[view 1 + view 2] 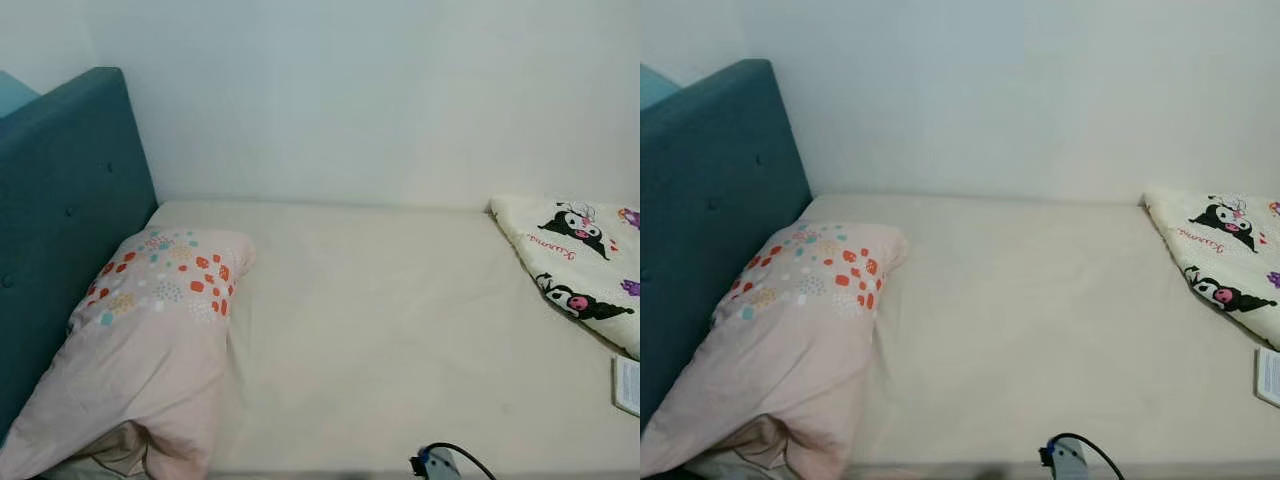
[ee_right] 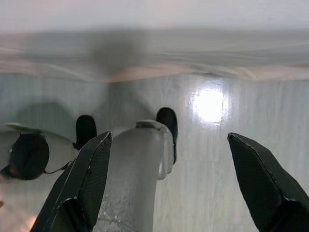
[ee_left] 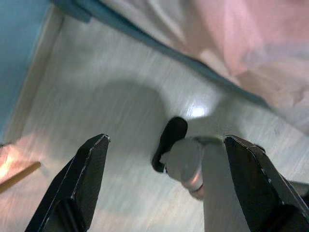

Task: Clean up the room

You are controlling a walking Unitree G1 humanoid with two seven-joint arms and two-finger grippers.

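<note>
The left gripper (image 3: 164,193) and right gripper (image 2: 169,188) hang with their black fingers spread wide, holding nothing, above a pale glossy wood-look floor (image 3: 96,96) beside the bed. On the cream-sheeted mattress (image 1: 400,330), a pale pink pillow with orange and teal dots (image 1: 150,340) leans against the teal padded headboard (image 1: 60,220) at the mattress's left end. A cream cartoon-print blanket (image 1: 575,260) lies flat at the mattress's right end, against the white wall (image 1: 380,100).
</note>
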